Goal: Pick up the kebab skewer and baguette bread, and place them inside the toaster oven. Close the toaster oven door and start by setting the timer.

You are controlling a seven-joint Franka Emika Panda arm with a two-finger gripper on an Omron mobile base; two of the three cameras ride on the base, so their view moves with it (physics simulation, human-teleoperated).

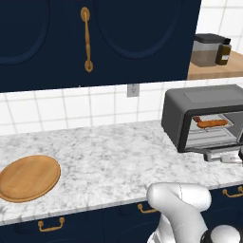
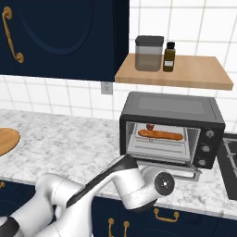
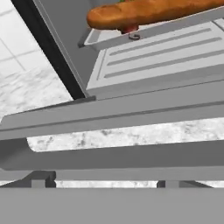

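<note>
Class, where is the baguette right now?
The baguette lies on the rack inside the open toaster oven, which stands at the right end of the marble counter in both base views, below the wooden shelf.

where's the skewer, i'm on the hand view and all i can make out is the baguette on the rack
observer: A dark red chunk of the kebab skewer pokes up just behind the baguette bread, inside the toaster oven.
operator: ok and where are the timer controls
observer: Three round knobs are stacked on a panel at the right of the oven front, beside the opening.
operator: how far down is the door
observer: The toaster oven door sticks out forward, roughly level, above the counter.
</note>
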